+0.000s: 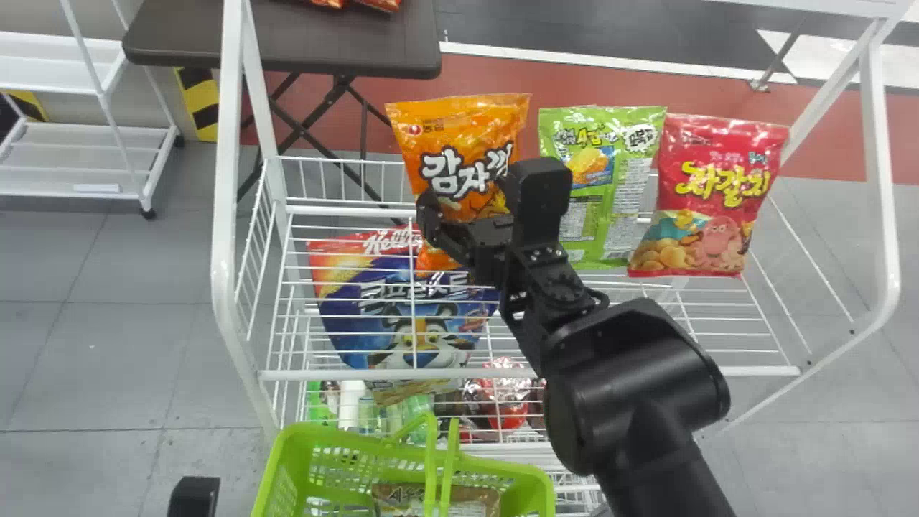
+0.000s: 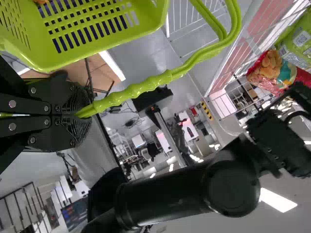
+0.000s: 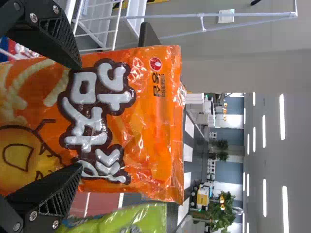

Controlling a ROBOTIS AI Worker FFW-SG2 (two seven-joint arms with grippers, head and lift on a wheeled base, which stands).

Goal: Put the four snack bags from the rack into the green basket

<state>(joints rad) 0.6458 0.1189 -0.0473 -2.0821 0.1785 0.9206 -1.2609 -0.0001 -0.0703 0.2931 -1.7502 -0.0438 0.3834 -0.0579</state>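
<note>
My right gripper (image 1: 468, 198) is in front of the orange snack bag (image 1: 459, 136), which stands upright at the left of the rack's upper level. In the right wrist view, the fingers of the right gripper (image 3: 80, 115) stand apart before the orange bag (image 3: 150, 131). To its right on the rack are a green bag (image 1: 610, 143) and a red bag (image 1: 718, 194). The green basket (image 1: 528, 488) is at the bottom, with a brownish bag (image 1: 470, 497) inside. In the left wrist view, my left gripper (image 2: 80, 114) is shut on the handle (image 2: 141, 92) of the basket (image 2: 97, 53).
The white wire rack (image 1: 228, 215) frames the bags with posts on both sides. A large blue cereal bag (image 1: 402, 316) and other goods show through its wires. Behind is a dark table (image 1: 344, 43); a white shelf (image 1: 79, 158) stands at the far left.
</note>
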